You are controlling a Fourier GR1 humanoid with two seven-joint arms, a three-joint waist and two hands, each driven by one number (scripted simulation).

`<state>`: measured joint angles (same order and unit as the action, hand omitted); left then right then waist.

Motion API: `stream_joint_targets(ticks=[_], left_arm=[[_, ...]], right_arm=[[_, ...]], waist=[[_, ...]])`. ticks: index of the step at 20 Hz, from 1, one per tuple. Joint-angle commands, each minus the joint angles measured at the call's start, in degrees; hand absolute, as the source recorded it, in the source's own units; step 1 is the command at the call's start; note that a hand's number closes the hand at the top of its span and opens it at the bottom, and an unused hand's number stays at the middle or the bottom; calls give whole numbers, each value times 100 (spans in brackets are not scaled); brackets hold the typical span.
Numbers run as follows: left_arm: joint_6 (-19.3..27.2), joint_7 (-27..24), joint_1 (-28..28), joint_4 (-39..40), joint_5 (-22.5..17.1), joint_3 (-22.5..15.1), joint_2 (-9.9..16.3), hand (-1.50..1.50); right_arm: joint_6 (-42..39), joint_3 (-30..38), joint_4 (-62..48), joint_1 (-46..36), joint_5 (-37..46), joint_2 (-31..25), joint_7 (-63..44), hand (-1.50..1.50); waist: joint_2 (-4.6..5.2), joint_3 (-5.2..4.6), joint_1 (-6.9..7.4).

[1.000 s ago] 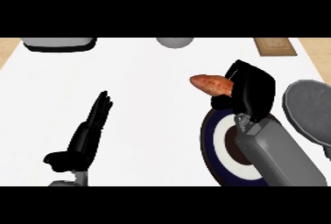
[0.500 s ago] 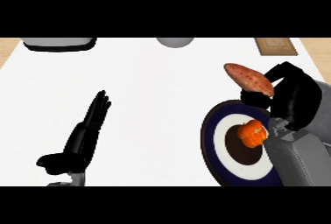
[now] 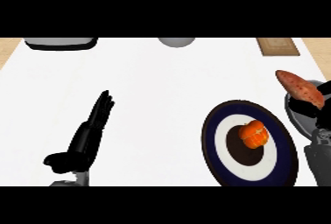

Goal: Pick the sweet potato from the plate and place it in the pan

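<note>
While the white countertop spreads wide, the dark-rimmed round plate holds an orange pumpkin-like piece; the right hand grasps the reddish sweet potato over the grey pan; the left hand rests released.

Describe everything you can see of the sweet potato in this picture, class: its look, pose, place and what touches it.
The sweet potato is a long reddish-brown tuber with a dull, mottled skin, tapering toward its lower end. It lies slanted near the view's right edge, off the plate, its rounded upper end clear and its lower end against the black right hand that holds it. Behind it shows the grey rim of the pan; whether it touches the pan cannot be told.
</note>
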<state>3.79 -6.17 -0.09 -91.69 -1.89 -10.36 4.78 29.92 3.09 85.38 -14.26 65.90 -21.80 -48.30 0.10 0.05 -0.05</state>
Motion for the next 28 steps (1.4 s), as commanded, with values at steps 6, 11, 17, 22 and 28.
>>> stream_joint_targets(ticks=[6,11,17,22,28], left_arm=[[-24,202,-248,79,48,85,-12,0],[-84,-340,299,64,224,-147,-98,0],[-59,69,-129,-11,145,-132,-171,0],[-52,-137,-150,267,178,-54,-189,0],[-129,20,-187,165,58,74,-125,0]], right_arm=[[1821,1287,-2312,-542,-1459,-690,1941,150],[2113,1690,-3646,-994,-2508,-1031,3403,150],[-239,1596,-4746,-1204,-2909,-1371,3086,-150],[-938,2102,-5537,-1793,-3800,-1299,4258,-150],[81,2764,-5864,-1987,-4248,-1150,5729,-150]], waist=[[14,5,68],[19,7,114],[69,15,243],[76,24,219],[68,27,176]])
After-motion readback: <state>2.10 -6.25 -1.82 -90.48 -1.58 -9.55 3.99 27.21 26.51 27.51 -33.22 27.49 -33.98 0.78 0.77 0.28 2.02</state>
